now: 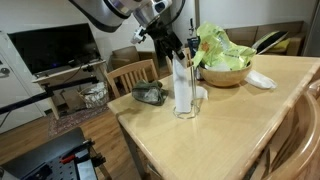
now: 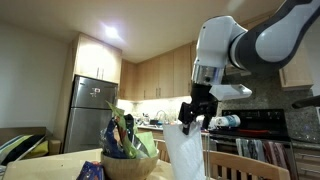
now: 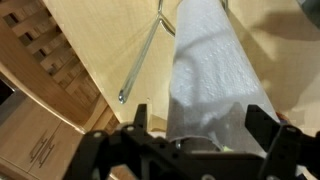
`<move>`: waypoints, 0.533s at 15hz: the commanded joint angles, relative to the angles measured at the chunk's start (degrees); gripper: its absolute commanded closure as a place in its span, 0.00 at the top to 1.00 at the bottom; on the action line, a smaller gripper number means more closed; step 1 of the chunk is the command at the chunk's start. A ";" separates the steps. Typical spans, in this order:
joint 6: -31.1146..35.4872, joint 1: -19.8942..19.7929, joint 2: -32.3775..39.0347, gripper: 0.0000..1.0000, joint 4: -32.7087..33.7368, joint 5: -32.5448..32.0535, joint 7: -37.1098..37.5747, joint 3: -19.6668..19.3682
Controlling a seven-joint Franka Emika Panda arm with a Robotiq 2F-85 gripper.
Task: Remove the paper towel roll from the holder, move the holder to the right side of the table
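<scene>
The paper towel roll [image 1: 186, 92] stands upright on the table [image 1: 235, 125], near its far edge, and also shows in an exterior view [image 2: 186, 152]. The holder's wire rod [image 1: 180, 66] rises beside the roll, and its ring base [image 1: 188, 114] circles the roll's foot. In the wrist view the rod [image 3: 141, 62] runs along the roll [image 3: 212, 70]. My gripper [image 1: 181, 50] hangs over the roll's top, also seen in an exterior view [image 2: 193, 118]. It is open, with its fingers [image 3: 200, 125] on either side of the roll's upper end and small gaps to the paper.
A wooden bowl with green plastic packaging [image 1: 224, 68] stands just behind the roll, and also shows in an exterior view [image 2: 130, 163]. A crumpled white napkin [image 1: 261, 80] lies beside the bowl. A dark object [image 1: 150, 95] lies near the table's edge. A slatted chair [image 1: 130, 75] stands behind.
</scene>
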 commanded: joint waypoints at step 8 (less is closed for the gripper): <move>1.62 0.49 4.02 0.66 4.42 -8.62 6.97 -1.66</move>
